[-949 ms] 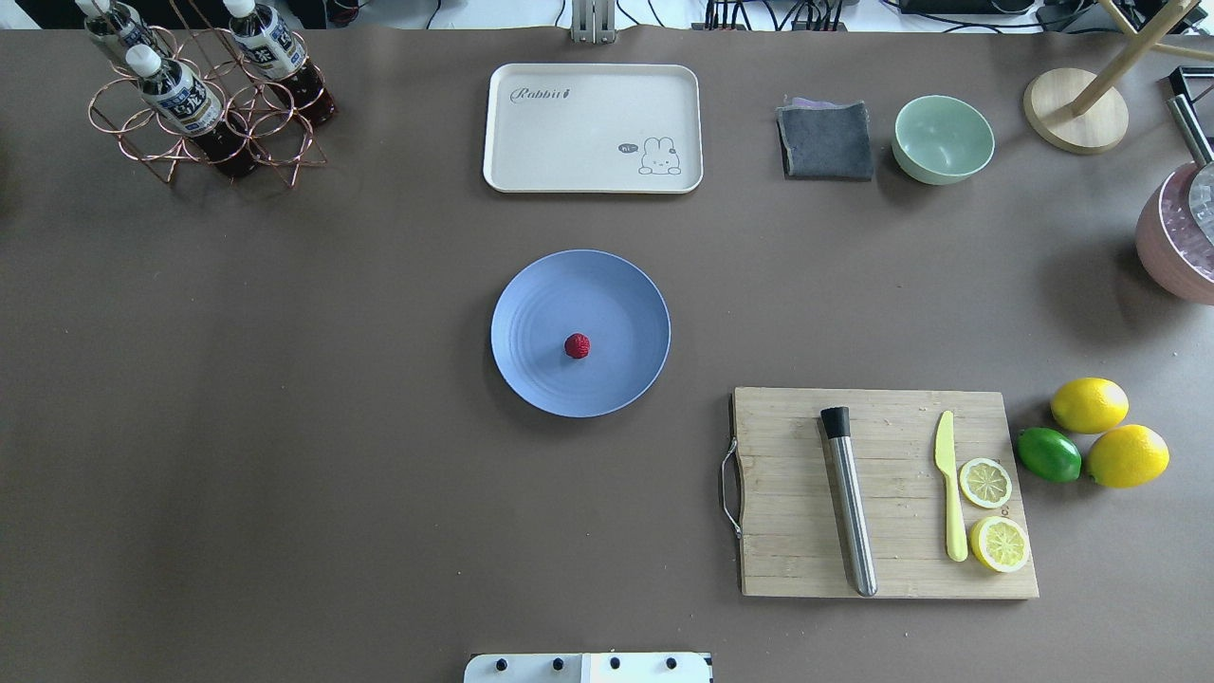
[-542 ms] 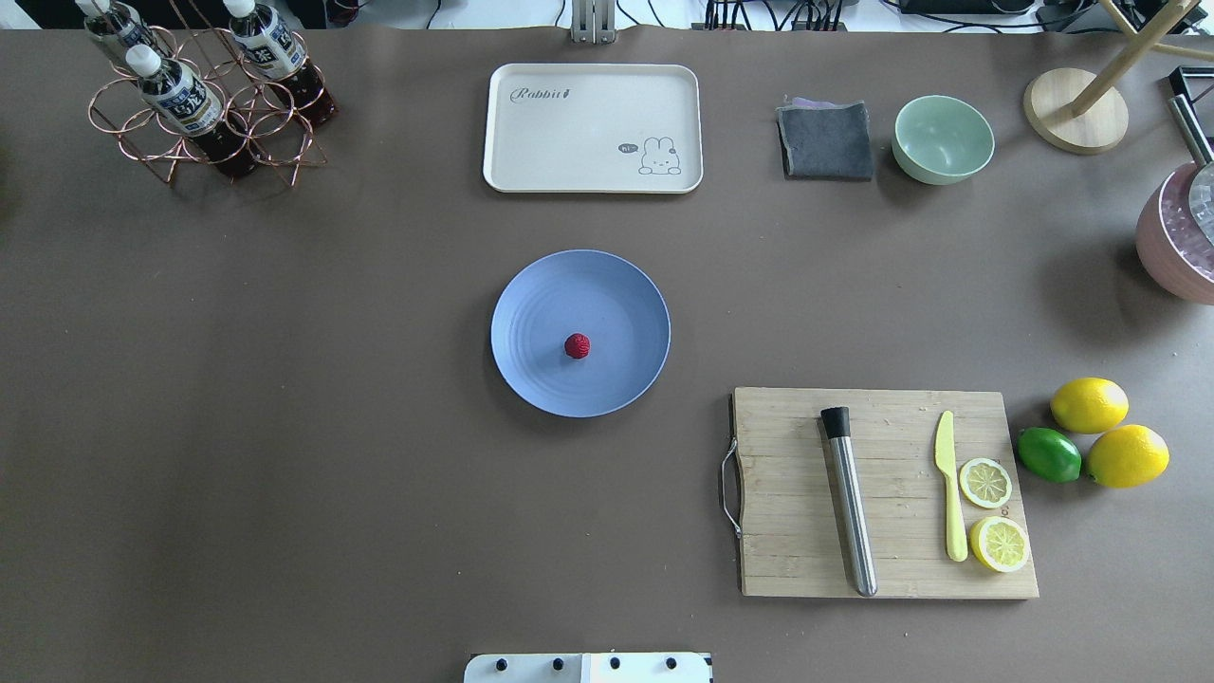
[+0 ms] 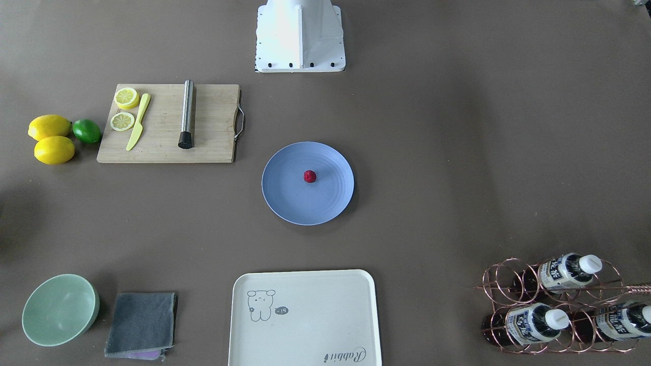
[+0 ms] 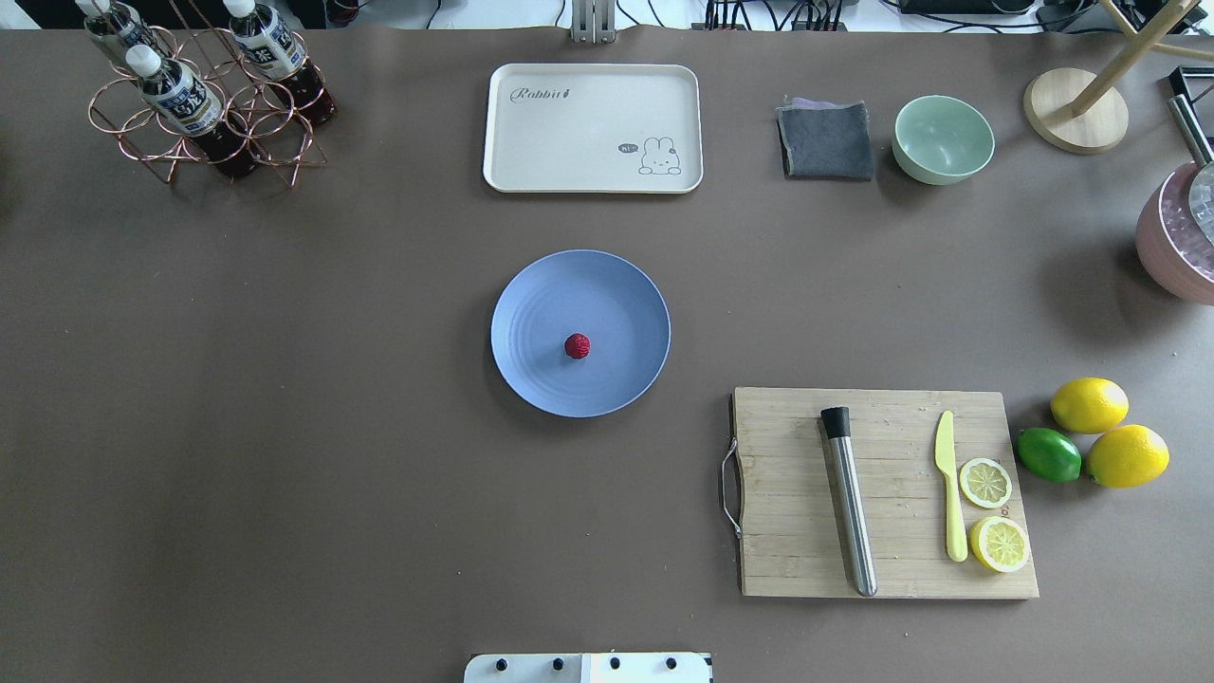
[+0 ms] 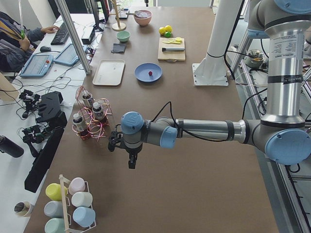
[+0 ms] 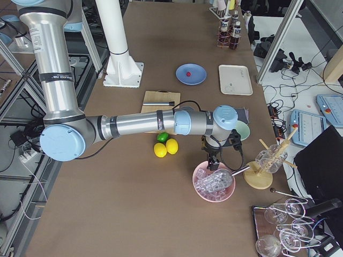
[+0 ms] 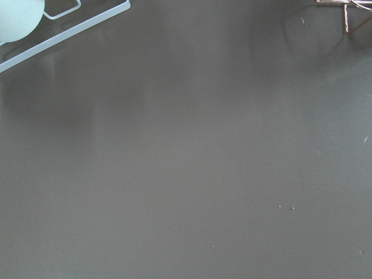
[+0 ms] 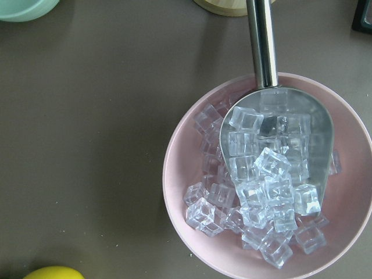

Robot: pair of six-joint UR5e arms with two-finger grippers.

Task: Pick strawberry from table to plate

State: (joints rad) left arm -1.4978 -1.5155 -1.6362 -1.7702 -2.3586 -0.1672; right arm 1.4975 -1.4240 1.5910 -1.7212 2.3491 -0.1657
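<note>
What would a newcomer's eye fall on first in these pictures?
The dark-red strawberry stands out, lying near the middle of the blue plate at the centre of the table. Next come two yellow lemons and a green lime, clustered beside the wooden cutting board. The right wrist view is filled by a pink bowl of ice cubes holding a metal scoop.

strawberry [image 4: 577, 346] on plate [image 4: 541, 304] | plate mid-table [image 4: 285, 379] | tray [image 4: 503, 133] behind

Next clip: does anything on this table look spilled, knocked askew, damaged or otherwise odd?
Nothing stands out. The strawberry sits near the middle of the plate, the ice cubes are inside the pink bowl with the scoop, and the knife and lemon slices lie neatly on the cutting board.
</note>
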